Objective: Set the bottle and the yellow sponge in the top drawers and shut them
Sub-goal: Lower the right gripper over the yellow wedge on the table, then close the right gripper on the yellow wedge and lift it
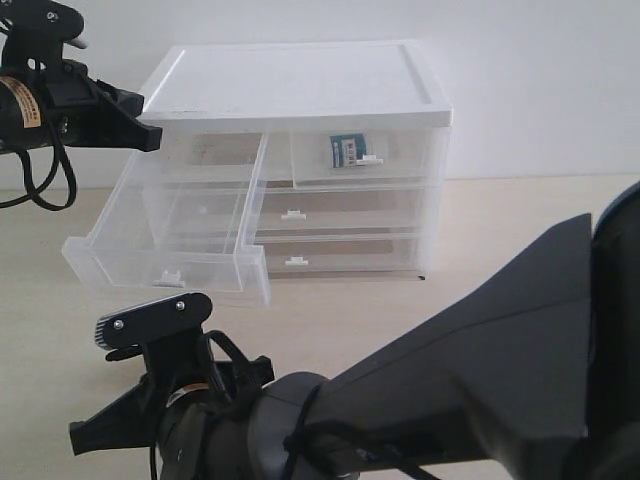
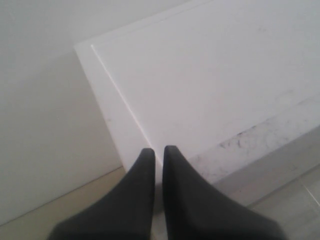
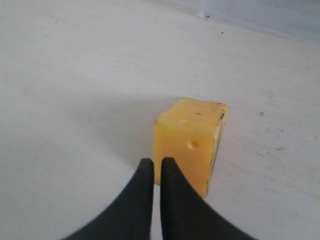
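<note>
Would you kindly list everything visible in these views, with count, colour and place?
Cabinet: one, white-topped, on the table.
Top drawers: two, translucent; left pulled out, right closed.
Full-width drawers: two, translucent, closed, below them.
Bottle: one, teal with white label, inside the top right drawer.
Yellow sponge: one, yellow, on the table.
Table: one, pale beige.
Left arm: one, black, by the cabinet's top left corner, jaws shut.
Right arm: one, dark grey, foreground, jaws shut beside the sponge.

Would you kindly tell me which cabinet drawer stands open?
The top left drawer: it is pulled far out, while the top right drawer, holding the bottle, and both wide drawers sit flush.
</note>
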Controlling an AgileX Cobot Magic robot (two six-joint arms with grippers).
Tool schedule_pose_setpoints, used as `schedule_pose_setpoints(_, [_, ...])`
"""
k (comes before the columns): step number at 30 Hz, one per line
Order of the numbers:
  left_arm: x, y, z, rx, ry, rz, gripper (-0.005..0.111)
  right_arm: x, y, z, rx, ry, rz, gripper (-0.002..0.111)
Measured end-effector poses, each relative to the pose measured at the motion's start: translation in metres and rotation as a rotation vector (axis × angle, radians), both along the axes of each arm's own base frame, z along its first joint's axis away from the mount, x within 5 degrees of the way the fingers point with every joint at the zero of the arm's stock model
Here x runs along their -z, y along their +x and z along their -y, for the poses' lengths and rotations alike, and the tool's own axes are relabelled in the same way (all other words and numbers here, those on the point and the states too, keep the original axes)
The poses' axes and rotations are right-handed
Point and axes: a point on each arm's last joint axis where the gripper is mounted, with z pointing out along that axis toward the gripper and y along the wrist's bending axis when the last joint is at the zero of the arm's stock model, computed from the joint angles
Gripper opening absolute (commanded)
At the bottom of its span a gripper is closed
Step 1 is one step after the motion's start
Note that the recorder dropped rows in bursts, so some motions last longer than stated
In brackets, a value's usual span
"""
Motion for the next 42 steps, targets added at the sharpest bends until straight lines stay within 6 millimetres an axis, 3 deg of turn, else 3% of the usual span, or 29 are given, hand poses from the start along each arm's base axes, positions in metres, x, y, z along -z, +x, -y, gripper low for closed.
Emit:
schedule_pose_setpoints(9, [0.0, 0.0, 0.0, 0.0, 0.0, 0.0, 0.004, -0.005, 0.0, 0.001, -0.009, -0.035, 0.014, 0.004])
schedule_pose_setpoints(12, [0.0, 0.0, 0.0, 0.0, 0.0, 0.0, 0.004, -0.014, 0.0, 0.001, -0.021, -0.036, 0.029, 0.025])
schedule_pose_setpoints(16, [0.0, 0.0, 0.0, 0.0, 0.0, 0.0, 0.004, -0.02, 0.0, 0.001, -0.033, -0.041, 0.046, 0.066])
schedule_pose_setpoints(18, [0.0, 0.0, 0.0, 0.0, 0.0, 0.0, 0.004, -0.021, 0.001, 0.002, -0.029, -0.043, 0.053, 0.071])
schedule_pose_setpoints(27, [0.0, 0.0, 0.0, -0.001, -0.003, -0.001, 0.004, -0.003, 0.019, 0.003, -0.018, -0.061, 0.008, 0.068])
schedule_pose_setpoints(37, [0.0, 0.0, 0.0, -0.002, -0.005, -0.002, 0.004, -0.003, 0.026, -0.005, -0.022, -0.052, 0.004, 0.06])
schedule_pose_setpoints(40, [0.0, 0.0, 0.0, -0.002, -0.007, -0.002, 0.004, 0.001, 0.026, -0.005, -0.027, -0.066, 0.005, 0.043])
schedule_pose_setpoints(42, [0.0, 0.0, 0.0, -0.002, -0.007, -0.002, 0.004, 0.001, 0.026, -0.005, -0.031, -0.074, 0.003, 0.017])
